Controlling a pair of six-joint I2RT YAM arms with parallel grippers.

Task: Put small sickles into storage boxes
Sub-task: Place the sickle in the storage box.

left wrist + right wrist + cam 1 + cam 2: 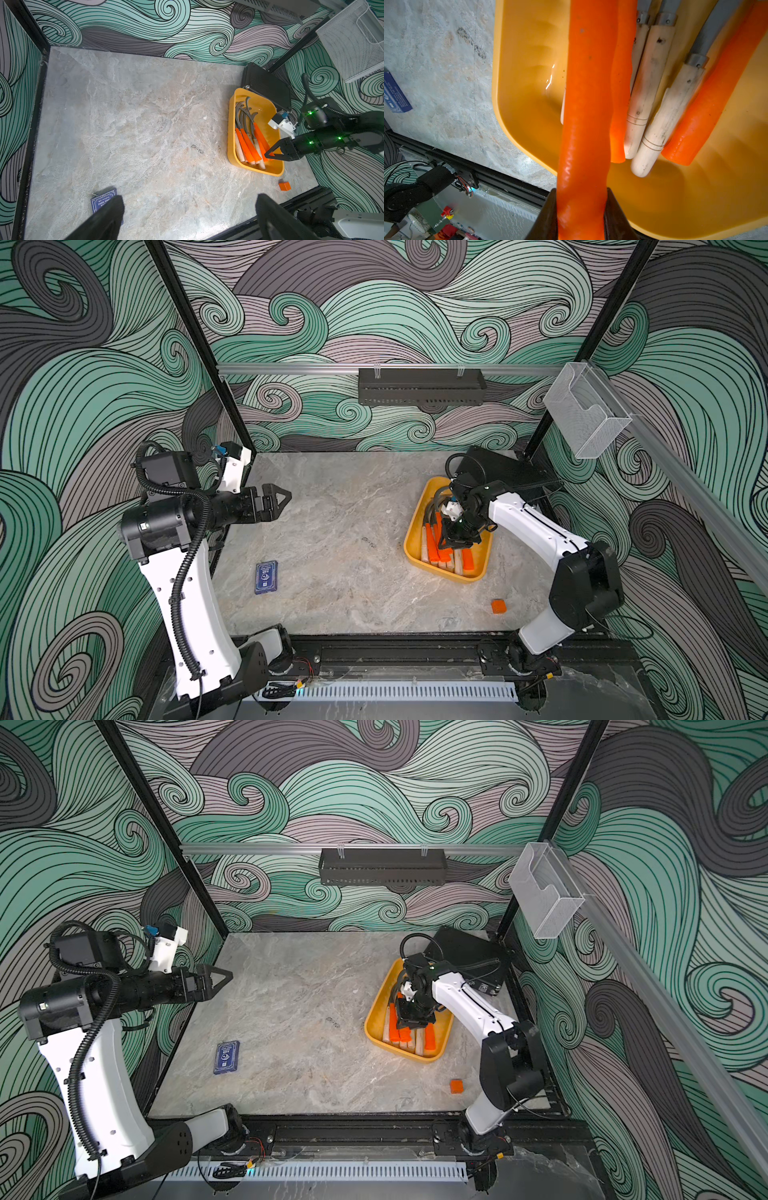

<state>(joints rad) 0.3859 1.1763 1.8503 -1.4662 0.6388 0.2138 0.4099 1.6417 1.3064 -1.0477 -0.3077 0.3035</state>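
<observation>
- Sickle (583, 104): my right claw (581, 207) is clamped on its orange handle, holding it lengthwise over the tray (525, 99) so it can drop in parallel.
- Other sickles (249, 133) lie inside the tray, handles together.
- Left claw (278, 502) gapes empty, held well aside, out of the way.

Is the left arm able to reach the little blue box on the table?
Probably yes. The left gripper is open and empty, and the blue box lies alone on bare table on that arm's side. It lies flat, so pinching it may be tricky.
</observation>
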